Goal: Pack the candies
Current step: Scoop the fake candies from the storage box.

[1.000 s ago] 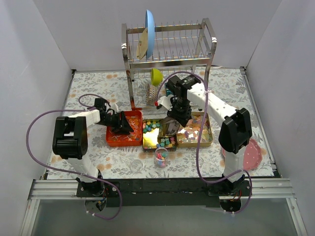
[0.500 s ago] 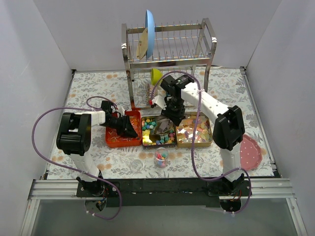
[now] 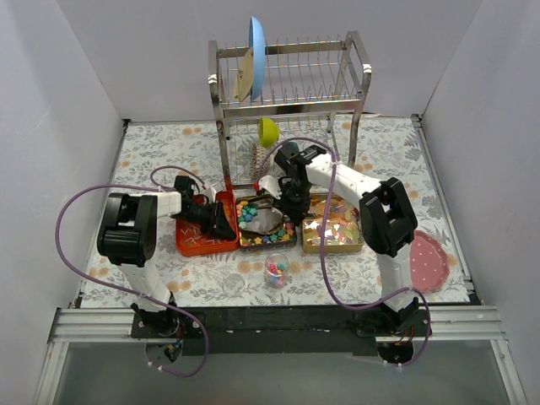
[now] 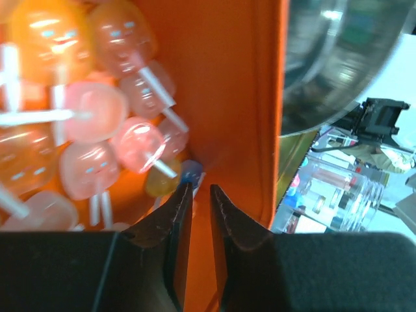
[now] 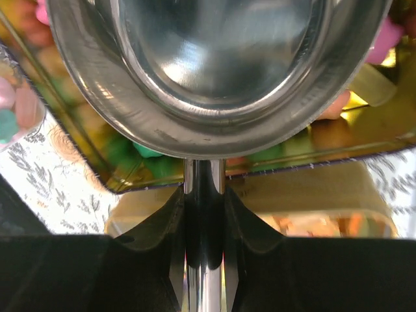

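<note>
The candies (image 3: pixel 250 211) are small bright lumps in the middle gold tin (image 3: pixel 267 245). More of them fill a small clear glass (image 3: pixel 276 268) in front of it. My right gripper (image 3: pixel 294 202) (image 5: pixel 205 195) is shut on the handle of a metal scoop (image 3: pixel 268 221) (image 5: pixel 214 65). The scoop's bowl lies low over the tin, with green candies (image 5: pixel 146 151) under its rim. My left gripper (image 3: pixel 218 221) (image 4: pixel 197 188) is inside the orange tray (image 3: pixel 192 245) (image 4: pixel 234 97), near the right wall. Its jaws stand a narrow gap apart with only tray floor between them.
Pink and orange lollipops (image 4: pixel 91 110) crowd the orange tray to the left of my fingers. A second gold tin (image 3: pixel 333 232) of flat pieces sits on the right. A dish rack (image 3: pixel 291 101) stands behind, a pink plate (image 3: pixel 426 261) at the right and a clear glass (image 3: pixel 234 285) in front.
My right arm has swung left and down, bringing the scoop from the tins' right part over the candies. The left jaws have narrowed, staying in the orange tray.
</note>
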Tool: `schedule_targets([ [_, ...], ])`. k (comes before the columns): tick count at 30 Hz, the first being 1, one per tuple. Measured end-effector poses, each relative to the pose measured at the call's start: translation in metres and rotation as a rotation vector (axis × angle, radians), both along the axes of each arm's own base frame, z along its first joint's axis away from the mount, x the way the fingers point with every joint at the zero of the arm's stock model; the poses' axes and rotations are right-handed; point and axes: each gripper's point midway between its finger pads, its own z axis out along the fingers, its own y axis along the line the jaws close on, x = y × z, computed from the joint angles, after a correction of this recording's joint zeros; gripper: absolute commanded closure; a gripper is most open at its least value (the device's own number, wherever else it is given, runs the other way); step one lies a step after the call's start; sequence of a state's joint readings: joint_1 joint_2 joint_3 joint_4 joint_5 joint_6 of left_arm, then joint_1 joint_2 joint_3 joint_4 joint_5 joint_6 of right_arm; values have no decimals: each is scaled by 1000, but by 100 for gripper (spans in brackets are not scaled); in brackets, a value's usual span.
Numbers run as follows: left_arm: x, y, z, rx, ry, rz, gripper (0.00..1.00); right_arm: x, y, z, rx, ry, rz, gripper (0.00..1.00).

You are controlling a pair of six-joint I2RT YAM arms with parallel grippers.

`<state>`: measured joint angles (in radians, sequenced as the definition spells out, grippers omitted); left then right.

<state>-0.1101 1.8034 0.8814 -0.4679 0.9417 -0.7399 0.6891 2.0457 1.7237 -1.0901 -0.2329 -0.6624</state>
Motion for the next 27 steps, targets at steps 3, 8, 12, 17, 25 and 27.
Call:
schedule_targets([
  [3,-4,0,1,-9,0,-17,83,-2,1,-17,27,14,5,99],
  [8,-7,0,2,-11,4,-30,82,-3,3,-18,140,4,-6,99],
  [12,-3,-1,6,-10,-4,-33,82,-2,4,-18,208,-16,-20,99],
  [17,2,0,9,-3,-13,-33,82,-2,5,-18,250,-29,-51,99],
  [25,2,2,14,0,-17,-57,82,-10,4,-19,336,-88,-51,99],
  [27,3,2,17,0,-26,-67,81,-13,3,-19,359,-98,-53,99],
])
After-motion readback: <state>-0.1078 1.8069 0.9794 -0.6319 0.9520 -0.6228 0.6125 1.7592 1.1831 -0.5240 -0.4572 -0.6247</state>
